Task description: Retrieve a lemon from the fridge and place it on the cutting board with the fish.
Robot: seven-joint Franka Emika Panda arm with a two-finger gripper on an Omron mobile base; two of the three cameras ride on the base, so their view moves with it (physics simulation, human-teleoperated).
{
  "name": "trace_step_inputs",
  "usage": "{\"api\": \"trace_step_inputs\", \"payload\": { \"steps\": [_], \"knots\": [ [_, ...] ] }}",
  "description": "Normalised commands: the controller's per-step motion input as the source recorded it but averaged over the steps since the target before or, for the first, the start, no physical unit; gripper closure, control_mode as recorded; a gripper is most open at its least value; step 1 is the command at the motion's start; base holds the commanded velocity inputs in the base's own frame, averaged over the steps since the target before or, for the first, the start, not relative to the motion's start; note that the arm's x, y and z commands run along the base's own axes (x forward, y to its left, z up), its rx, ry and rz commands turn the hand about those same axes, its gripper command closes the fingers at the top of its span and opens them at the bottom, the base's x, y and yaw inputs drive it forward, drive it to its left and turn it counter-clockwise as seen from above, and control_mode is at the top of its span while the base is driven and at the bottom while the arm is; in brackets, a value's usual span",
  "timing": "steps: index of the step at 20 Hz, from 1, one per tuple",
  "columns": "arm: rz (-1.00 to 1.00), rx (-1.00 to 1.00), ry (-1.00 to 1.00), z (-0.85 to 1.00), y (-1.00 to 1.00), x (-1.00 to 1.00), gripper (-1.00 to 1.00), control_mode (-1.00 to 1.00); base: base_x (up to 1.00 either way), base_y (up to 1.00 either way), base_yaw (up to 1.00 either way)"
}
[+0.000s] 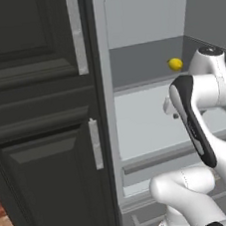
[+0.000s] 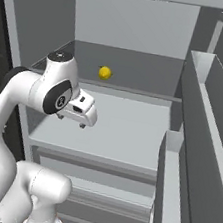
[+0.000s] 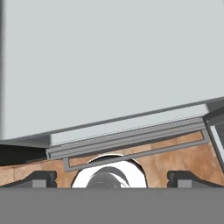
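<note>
While the fridge (image 2: 189,145) stands open, the pincer (image 2: 83,121) hangs empty above the near edge of a pale shelf (image 2: 126,131), its jaws spread wide. Farther in, the lemon (image 2: 105,72) sits near the front of the shelf above, well apart from the pincer.

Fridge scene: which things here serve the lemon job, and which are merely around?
For the job:
- small bright yellow oval lemon, on the upper shelf
- matte-grey open fridge
- open two-finger gripper

Merely around:
- black panelled cabinets
- silver cabinet handles
</note>
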Motion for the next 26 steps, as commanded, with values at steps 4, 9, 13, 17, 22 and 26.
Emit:
{"api": "trace_step_inputs", "payload": {
  "steps": [4, 9, 13, 17, 22, 26],
  "knots": [
    [0.00, 0.00, 0.00, 0.00, 0.00, 0.00, -1.00, 1.00, -0.04, -0.19, 0.00],
    [0.00, 0.00, 0.00, 0.00, 0.00, 0.00, -1.00, 1.00, 0.00, -0.45, 0.00],
    [0.00, 0.00, 0.00, 0.00, 0.00, 0.00, -1.00, 1.00, 0.00, -0.54, 0.00],
    [0.00, 0.00, 0.00, 0.00, 0.00, 0.00, -1.00, 1.00, 0.00, -0.08, 0.00],
    [0.00, 0.00, 0.00, 0.00, 0.00, 0.00, -1.00, 1.00, 0.00, 0.00, 0.00],
    [0.00, 0.00, 0.00, 0.00, 0.00, 0.00, -1.00, 1.00, 0.00, 0.00, 0.00]
  ]
}}
